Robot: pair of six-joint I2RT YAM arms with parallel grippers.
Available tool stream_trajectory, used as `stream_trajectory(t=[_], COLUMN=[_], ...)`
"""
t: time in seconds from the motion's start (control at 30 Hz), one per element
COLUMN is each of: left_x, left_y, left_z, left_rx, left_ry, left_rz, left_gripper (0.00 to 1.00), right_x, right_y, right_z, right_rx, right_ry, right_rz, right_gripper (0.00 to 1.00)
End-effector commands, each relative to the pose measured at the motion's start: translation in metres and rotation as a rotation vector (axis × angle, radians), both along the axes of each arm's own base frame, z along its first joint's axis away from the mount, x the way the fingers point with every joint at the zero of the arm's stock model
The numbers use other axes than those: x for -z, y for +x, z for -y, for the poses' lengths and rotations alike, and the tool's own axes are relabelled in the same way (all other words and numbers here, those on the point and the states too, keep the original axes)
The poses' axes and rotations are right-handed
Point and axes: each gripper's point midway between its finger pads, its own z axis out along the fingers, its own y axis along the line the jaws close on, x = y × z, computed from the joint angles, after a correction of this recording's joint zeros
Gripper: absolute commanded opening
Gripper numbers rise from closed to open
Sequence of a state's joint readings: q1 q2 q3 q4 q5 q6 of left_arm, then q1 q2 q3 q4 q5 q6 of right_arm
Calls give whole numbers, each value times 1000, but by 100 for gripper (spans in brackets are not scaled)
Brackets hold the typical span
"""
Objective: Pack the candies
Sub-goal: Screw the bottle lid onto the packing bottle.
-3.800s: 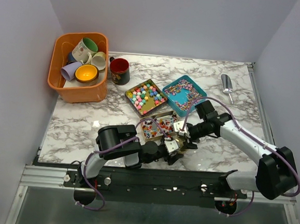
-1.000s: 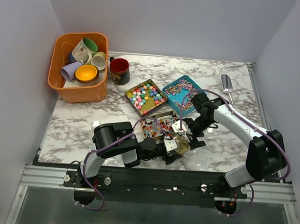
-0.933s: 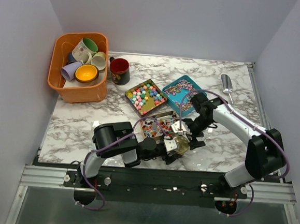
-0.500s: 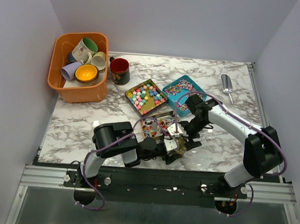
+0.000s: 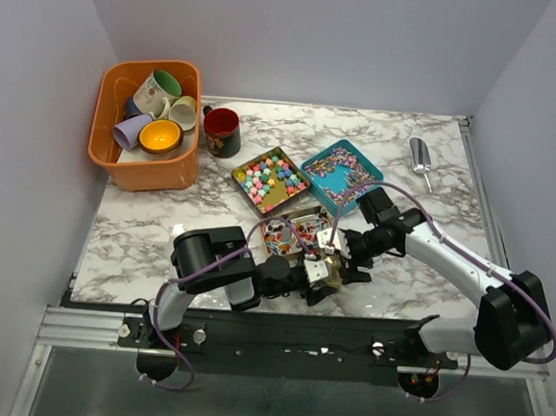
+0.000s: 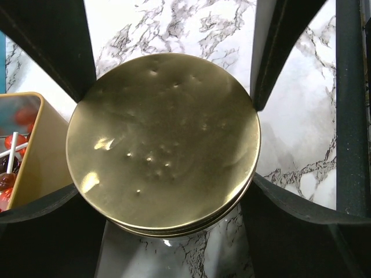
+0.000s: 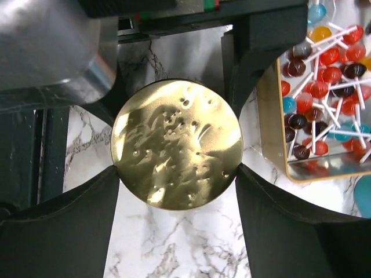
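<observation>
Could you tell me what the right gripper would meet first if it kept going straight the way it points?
Probably the gold lid, which sits squarely between its fingers; how far off is unclear.

Red, orange, blue and dark lollipops on white sticks lie jumbled in an open tin just beside the right gripper. Farther beyond it lie pastel star-shaped sweets and mixed wrapped pieces.

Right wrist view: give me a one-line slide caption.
Gold lid framed by the right fingers, the left fingers opposite, lollipop tin beside it.
</observation>
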State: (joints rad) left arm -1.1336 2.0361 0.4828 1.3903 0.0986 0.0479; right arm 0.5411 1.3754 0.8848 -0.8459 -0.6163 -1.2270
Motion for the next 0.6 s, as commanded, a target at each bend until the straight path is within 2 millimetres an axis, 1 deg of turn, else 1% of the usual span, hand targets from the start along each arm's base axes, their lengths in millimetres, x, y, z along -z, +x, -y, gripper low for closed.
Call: stream_trajectory(t=[0.0,0.07,0.1,0.17,0.2,0.23,0.27,0.3,0.33,0.37,0.4,0.43,0.47,0.5,0.53,0.57], left_x=[36,36,36,36,36,36,37,37,37,37,38,37,37,38,37,38], left_y=[1,2,2,1,2,2,1,1,0,0,0,1,-1,-1,-3,-3], left_z=[-21,-22,-22,-22,-22,-21,-22,-22,-22,-22,-23,-23,-23,-23,-23,-23], left_rx=[-39,-43,-42,-43,-43,-43,-41,-40,-38,-37,-39,-40,-34,-29,-23,-22], left_ry=[143,144,146,149,151,148,153,154,156,158,161,160,161,163,159,160], left_rz=[-11,-9,-6,-5,-4,-4,-4,-5,-4,-3,-4,-3,-2,-3,-2,-5], left_gripper=[79,79,79,79,78,78,78,78,78,78,78,78,78,78,78,78], right_x=[28,30,36,38,37,35,31,28,22,13,9,2,-5,-22,-30,-37], right_y=[-23,-25,-26,-29,-22,-21,-22,-27,-23,-19,-18,-14,-10,-11,-7,-9], right_z=[10,11,14,17,19,19,18,19,19,20,25,27,32,35,41,43], right_rx=[210,288,327,399,437,480,471,462,484,501,515,534,557,557,534,509], right_ry=[-53,-57,-66,-83,-95,-97,-88,-94,-88,-73,-86,-79,-68,-21,4,27], right_rz=[-138,-162,-169,-197,-174,-187,-182,-199,-187,-157,-138,-109,-79,-35,12,47], right_gripper=[70,70,70,69,69,71,72,73,79,83,86,99,100,100,100,100])
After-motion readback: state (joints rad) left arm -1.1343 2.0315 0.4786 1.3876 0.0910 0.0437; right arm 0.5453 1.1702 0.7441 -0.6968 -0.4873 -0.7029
